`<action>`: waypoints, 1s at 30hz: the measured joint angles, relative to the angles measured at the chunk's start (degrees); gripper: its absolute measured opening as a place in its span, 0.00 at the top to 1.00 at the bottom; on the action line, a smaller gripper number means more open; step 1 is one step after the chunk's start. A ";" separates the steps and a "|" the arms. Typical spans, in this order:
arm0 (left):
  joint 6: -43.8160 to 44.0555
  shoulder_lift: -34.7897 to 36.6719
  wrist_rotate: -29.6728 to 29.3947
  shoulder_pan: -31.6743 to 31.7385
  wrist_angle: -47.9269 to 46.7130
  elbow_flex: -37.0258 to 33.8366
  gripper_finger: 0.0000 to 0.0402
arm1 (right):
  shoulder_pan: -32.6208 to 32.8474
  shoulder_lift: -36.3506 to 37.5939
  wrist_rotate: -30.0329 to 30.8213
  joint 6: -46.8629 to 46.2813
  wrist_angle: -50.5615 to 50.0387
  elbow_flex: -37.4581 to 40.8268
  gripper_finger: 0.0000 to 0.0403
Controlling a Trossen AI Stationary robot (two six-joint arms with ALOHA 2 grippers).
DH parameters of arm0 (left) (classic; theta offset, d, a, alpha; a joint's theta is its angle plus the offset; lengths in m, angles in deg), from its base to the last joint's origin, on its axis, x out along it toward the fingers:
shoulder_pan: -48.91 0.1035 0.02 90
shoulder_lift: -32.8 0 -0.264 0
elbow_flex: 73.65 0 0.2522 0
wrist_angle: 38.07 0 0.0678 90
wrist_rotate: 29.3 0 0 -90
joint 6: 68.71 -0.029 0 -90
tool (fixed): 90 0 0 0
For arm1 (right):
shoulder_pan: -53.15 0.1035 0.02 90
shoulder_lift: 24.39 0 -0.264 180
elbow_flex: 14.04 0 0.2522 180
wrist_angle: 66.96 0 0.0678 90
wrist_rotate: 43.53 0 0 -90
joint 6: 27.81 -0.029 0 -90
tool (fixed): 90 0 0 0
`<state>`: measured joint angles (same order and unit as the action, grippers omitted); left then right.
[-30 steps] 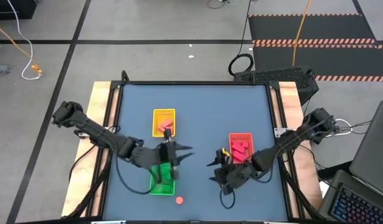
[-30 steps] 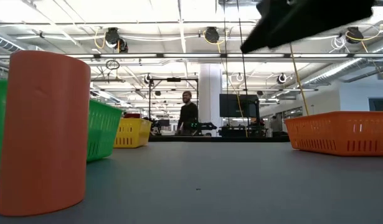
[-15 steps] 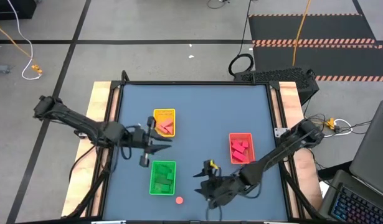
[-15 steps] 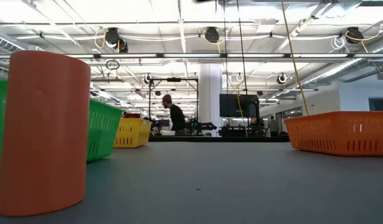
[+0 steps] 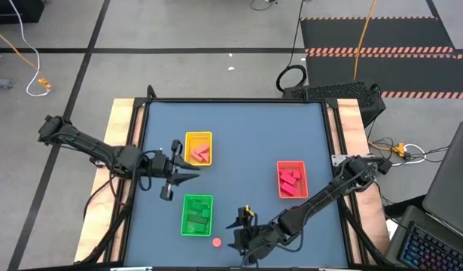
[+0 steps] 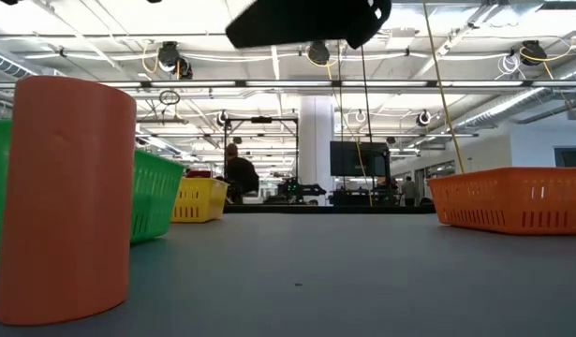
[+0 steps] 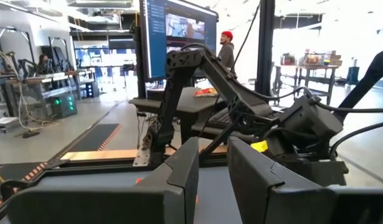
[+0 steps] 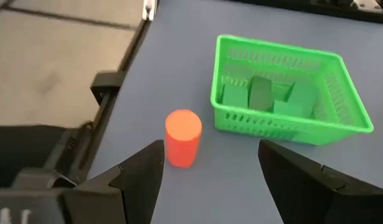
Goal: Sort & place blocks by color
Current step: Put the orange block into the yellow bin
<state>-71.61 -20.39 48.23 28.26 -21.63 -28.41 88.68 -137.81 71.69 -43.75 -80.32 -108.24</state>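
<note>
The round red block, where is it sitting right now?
In the high view the round red block stands alone on the table near the front edge, just in front of the green tray, with the open right claw beside it.

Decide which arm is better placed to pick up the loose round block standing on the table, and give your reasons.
Right. Its end effector is open beside the round block, which its wrist camera frames between the fingers. The left end effector sits farther away, near the yellow tray.
</note>
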 joint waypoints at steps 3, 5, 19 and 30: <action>0.35 -0.02 0.00 0.00 0.35 0.00 0.78 | 0.22 0.01 -0.01 0.16 0.66 0.00 0.37; 1.01 -0.02 0.00 0.00 0.44 0.00 0.78 | 0.35 0.01 -0.56 0.40 1.63 0.02 0.37; 4.13 -0.04 -0.11 -0.71 -0.04 0.00 0.78 | 0.19 -7.25 -3.00 1.63 13.04 0.07 0.37; 3.48 -0.04 -0.11 -1.55 -0.11 0.07 0.78 | -1.51 -7.49 -3.54 1.67 15.69 0.07 0.37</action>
<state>-68.13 -20.44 48.12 26.71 -21.74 -28.34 87.17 -145.30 68.15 -42.08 -64.63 -108.18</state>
